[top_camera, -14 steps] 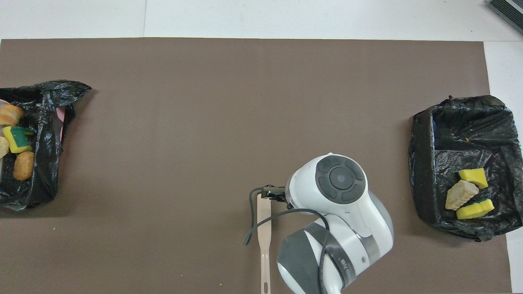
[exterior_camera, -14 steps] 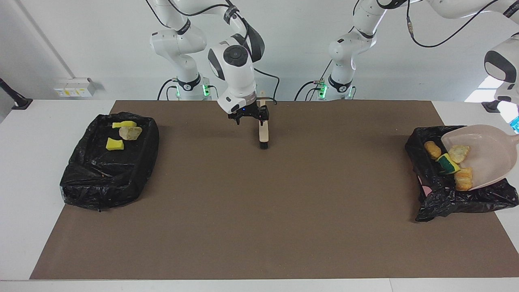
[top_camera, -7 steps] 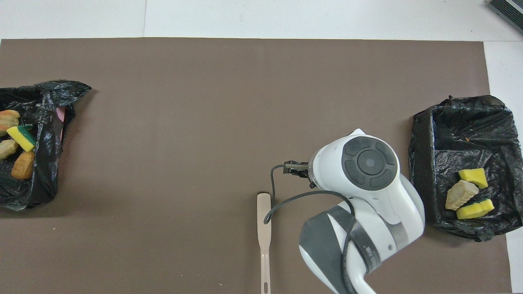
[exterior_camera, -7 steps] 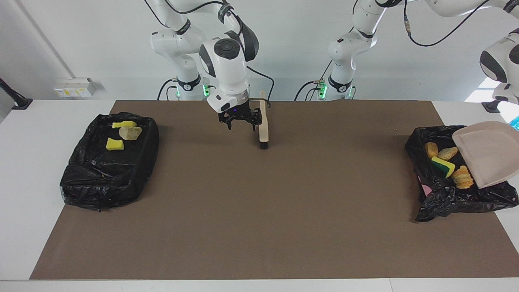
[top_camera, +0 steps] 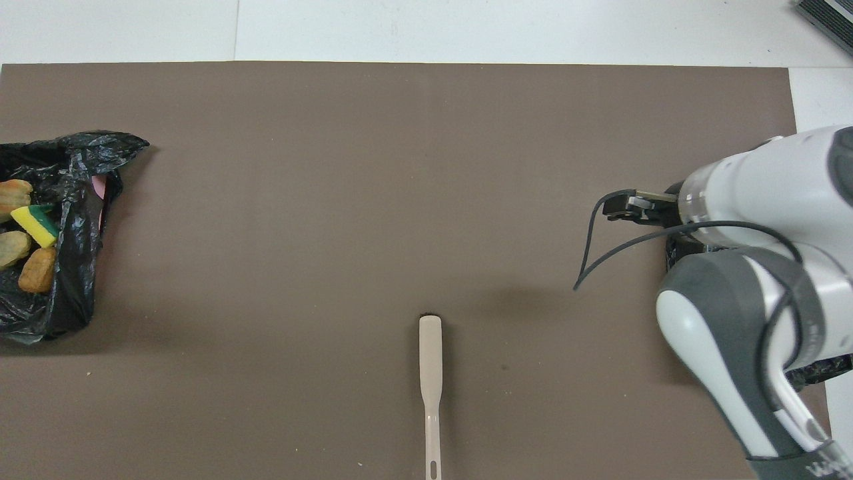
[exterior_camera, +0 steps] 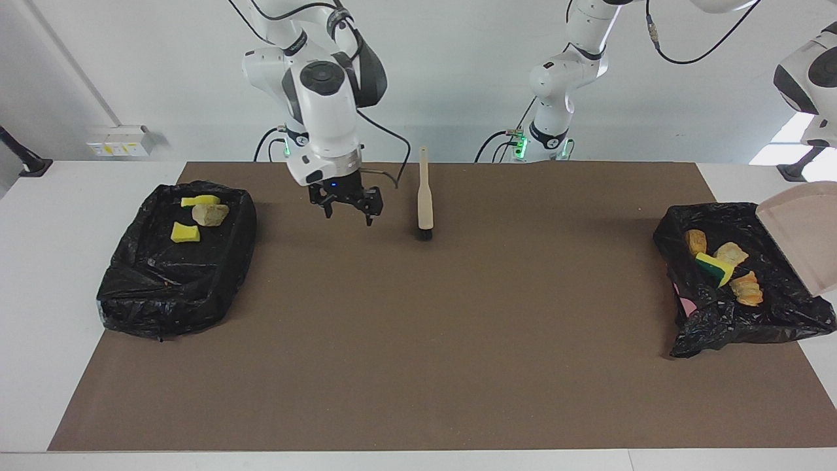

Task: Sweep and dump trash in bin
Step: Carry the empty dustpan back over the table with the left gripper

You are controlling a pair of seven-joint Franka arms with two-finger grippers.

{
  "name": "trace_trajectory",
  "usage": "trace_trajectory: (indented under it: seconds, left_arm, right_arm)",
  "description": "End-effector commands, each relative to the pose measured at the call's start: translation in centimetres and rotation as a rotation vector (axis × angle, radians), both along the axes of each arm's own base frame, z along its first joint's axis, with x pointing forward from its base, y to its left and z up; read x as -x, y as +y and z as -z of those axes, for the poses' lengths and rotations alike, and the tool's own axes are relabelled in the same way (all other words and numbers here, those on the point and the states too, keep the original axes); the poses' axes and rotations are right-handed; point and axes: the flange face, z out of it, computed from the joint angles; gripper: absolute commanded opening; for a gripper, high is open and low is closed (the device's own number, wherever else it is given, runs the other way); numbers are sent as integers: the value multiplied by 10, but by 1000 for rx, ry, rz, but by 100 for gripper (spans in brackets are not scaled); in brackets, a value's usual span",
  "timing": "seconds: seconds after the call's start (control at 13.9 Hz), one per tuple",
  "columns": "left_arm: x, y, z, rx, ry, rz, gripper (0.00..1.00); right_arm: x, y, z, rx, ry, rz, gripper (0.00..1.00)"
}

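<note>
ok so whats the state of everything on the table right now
brush: lying flat on the mat, not held
dustpan: raised, tipped over the left arm's bin, nothing on it
left arm's bin: bag-lined, open, four trash pieces inside
right arm's bin: bag-lined, open, three pieces inside
right pincer: open, empty, over the mat beside the brush
left pincer: out of view, shut on the dustpan's handle

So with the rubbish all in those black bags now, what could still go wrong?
Two things, perhaps. The beige plastic dustpan hangs tilted over the black bag-lined bin at the left arm's end; lowered carelessly, it might snag the loose liner. The right claw, open above the brown mat, could knock the beige wooden brush lying nearby if it swung that way.
</note>
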Motion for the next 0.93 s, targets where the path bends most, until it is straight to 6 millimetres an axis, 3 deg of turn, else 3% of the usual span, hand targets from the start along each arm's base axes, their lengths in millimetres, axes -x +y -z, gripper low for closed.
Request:
trace_trajectory:
  seconds: [0.0,0.22,0.36,0.5,0.79,0.86]
  left_arm:
    - [0,-33,-3,75,-91,-133,0]
    - [-3,-63,4,192,-175,-255,0]
    - [-3,-81,12,311,-237,-377,0]
    - [-2,-102,19,399,-258,-474,0]
    - [2,-133,29,578,-236,-639,0]
    - [3,-150,31,611,-243,-690,0]
  right_arm:
    - [2,-34,-41,23,7,-25,100]
    - [14,-71,-88,26,42,-56,100]
    - [36,-90,-122,20,57,-54,100]
    - [60,-90,-146,17,57,-80,100]
    - [68,-89,-153,3,55,-88,100]
    - [73,-93,-156,4,61,-81,100]
